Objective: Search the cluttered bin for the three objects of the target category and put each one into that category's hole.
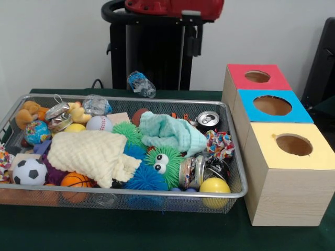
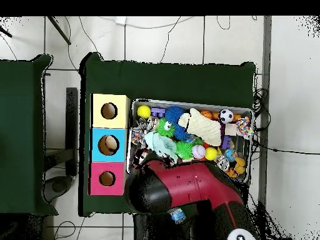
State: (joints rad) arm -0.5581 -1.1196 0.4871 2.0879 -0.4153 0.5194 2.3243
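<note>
The cluttered bin [image 1: 236, 192] sits left of the three boxes [image 1: 287, 167], close so each drop is short. Toys, balls and cans lie heaped inside. The arm [image 2: 187, 187] is moving, still drawn back (its jaws are hidden; I cannot tell their state).

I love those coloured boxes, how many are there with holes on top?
3, in a row beside the cluttered bin: the red box nearest the robot, the blue box in the middle, the yellow box last.
</note>
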